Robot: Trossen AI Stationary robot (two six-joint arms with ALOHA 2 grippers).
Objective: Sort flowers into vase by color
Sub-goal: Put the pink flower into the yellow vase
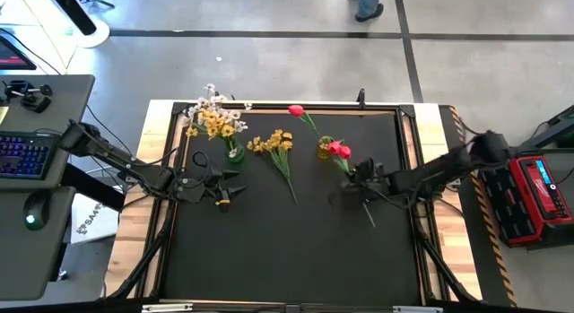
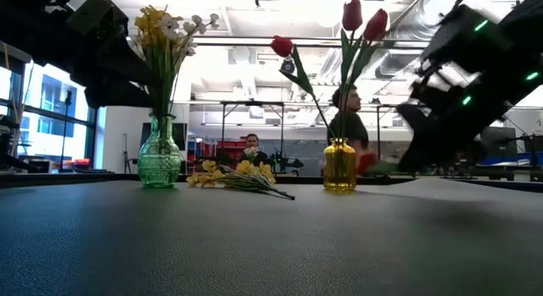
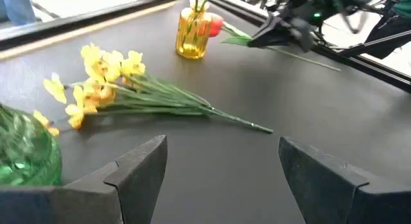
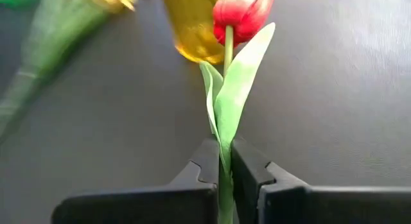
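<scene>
A yellow glass vase (image 1: 324,149) holds upright red tulips (image 2: 352,14). Another red tulip (image 4: 241,12) lies beside the vase's foot, and my right gripper (image 1: 357,174) is shut on its stem. A green glass vase (image 1: 234,153) at the far left holds yellow and white flowers (image 1: 213,116). A bunch of yellow flowers (image 3: 103,79) lies flat on the black mat between the two vases. My left gripper (image 3: 221,147) waits open near the green vase, with nothing between its fingers. My right gripper pinches the lying tulip's stem, where the green leaves wrap it (image 4: 225,161), between its two fingers. The fingers slant down from the table's right side. The bloom lies ahead of the fingers beside the yellow vase (image 4: 192,31), and the stem's free end (image 3: 331,67) rests on the mat.
A raised black metal frame (image 1: 408,125) borders the black mat. The near half of the mat (image 1: 287,250) is bare. People (image 2: 348,109) show in the room beyond the far edge. A keyboard and a mouse lie on a desk (image 1: 54,89) to the left.
</scene>
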